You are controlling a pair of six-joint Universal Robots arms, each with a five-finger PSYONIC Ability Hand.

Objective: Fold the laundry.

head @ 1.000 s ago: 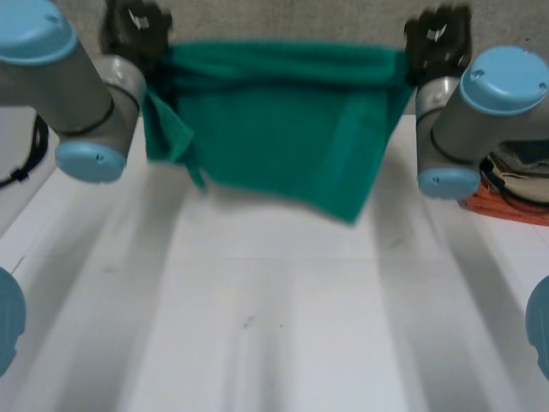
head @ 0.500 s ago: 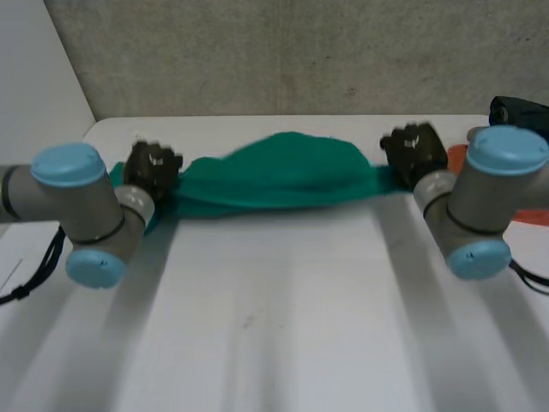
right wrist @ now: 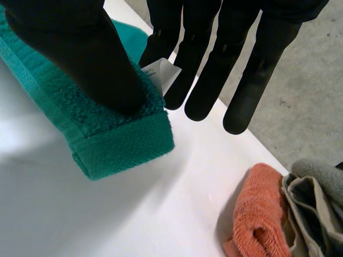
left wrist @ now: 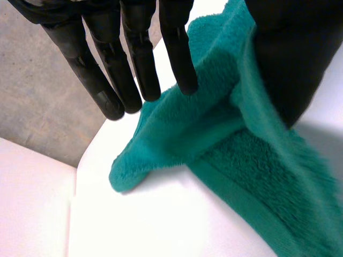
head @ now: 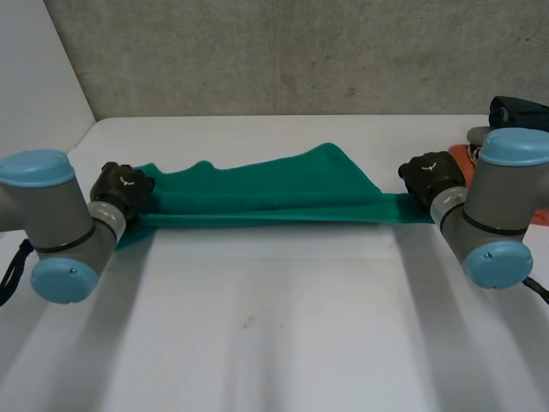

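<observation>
Towel (head: 274,193) ends half hidden where left hand (head: 120,186) and right hand (head: 429,174) pinch them.

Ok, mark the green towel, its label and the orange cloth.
green towel (head: 274,193), head view, folded middle
label (right wrist: 161,75), right wrist view, its white face
orange cloth (right wrist: 257,211), right wrist view, rolled side

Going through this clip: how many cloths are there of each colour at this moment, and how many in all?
green towel: 1
orange cloth: 1
beige cloth: 1
grey cloth: 1
Total: 4
A dark item behind that pile is too unclear to count as cloth.
</observation>
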